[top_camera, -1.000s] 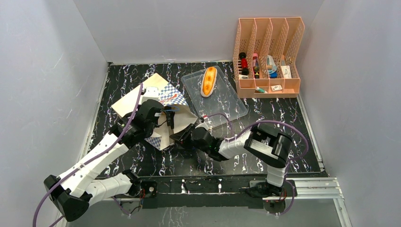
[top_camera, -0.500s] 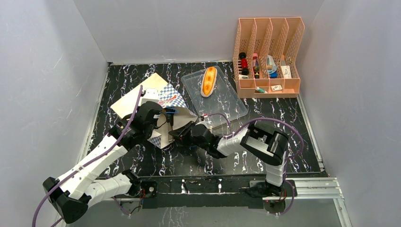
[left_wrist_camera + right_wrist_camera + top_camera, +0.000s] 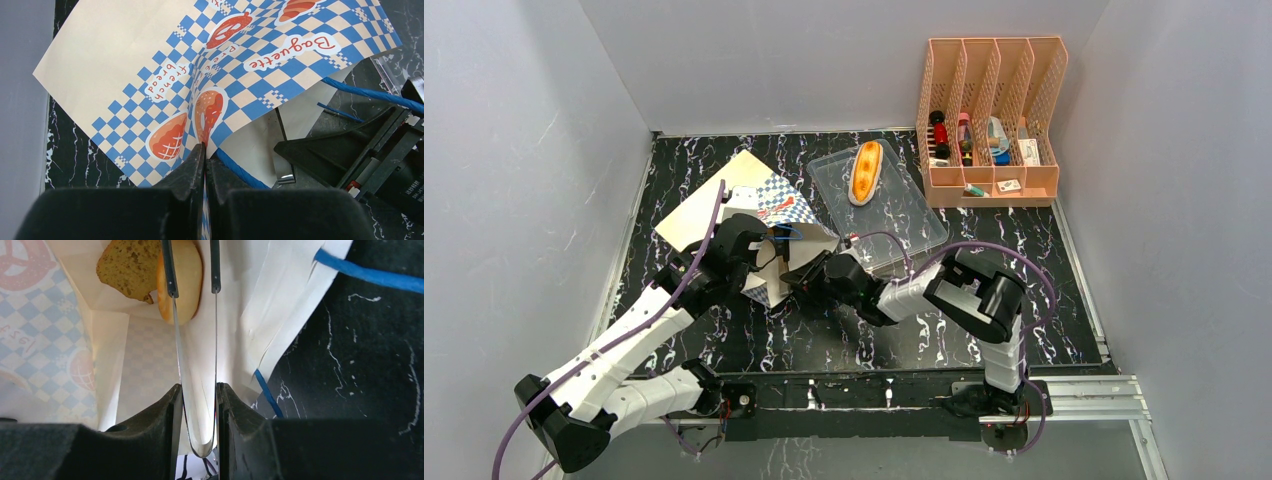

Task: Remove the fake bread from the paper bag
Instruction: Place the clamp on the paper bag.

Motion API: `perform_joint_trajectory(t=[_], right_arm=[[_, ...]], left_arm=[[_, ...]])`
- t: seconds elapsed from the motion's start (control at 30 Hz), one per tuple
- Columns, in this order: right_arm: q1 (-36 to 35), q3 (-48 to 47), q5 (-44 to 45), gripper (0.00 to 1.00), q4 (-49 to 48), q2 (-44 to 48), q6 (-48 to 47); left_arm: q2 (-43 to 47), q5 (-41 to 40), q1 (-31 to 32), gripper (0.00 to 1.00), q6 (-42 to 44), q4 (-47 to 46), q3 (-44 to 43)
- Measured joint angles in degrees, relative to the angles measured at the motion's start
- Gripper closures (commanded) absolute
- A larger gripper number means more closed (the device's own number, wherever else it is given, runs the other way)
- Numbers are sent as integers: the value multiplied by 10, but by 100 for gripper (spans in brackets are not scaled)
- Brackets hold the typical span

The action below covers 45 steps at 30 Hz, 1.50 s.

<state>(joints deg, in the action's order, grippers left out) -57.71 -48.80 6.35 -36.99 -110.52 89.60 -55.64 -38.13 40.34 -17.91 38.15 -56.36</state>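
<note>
Step in hand: fetching a piece from inside the bag; by my judgement the task is partly done, with at least two pieces left.
Paper bag point(image 3: 125, 55): lies on its side left of centre, mouth turned to the near right.
Left gripper point(image 3: 204, 150): closed flat on the checkered rim, pinching the paper to hold the mouth up.
Right gripper point(image 3: 197, 390): clamped narrowly on a pair of metal tongs point(image 3: 175, 330), which reach into the bag mouth.
Fake bread inside: a golden bun point(image 3: 187, 285) and a brown piece point(image 3: 127, 265) touch each other at the far end of the bag.
Tong tips: one blade lies across the golden bun, the other just right of it; whether it is pinched, I cannot tell.
Fake bread outside: a long bun point(image 3: 865, 171) rests on the clear tray point(image 3: 904, 215), right of the bag.
Next move: likely squeeze the tongs on the golden bun, then draw straight back out of the mouth.
Risk: the blue cord handle point(image 3: 365, 276) hangs near the exit path.
</note>
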Motion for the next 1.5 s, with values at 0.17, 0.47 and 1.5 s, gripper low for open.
perform_joint_trajectory(t=[0.17, 0.47, 1.5], right_arm=[[6, -19, -16, 85, 9, -7, -13], [11, -24, -23, 100, 23, -7, -33], [-52, 64, 4, 100, 70, 99, -92]], left_arm=[[0, 0, 0, 100, 1, 0, 0], [-1, 0, 0, 100, 2, 1, -3], [-20, -11, 0, 100, 6, 7, -17]])
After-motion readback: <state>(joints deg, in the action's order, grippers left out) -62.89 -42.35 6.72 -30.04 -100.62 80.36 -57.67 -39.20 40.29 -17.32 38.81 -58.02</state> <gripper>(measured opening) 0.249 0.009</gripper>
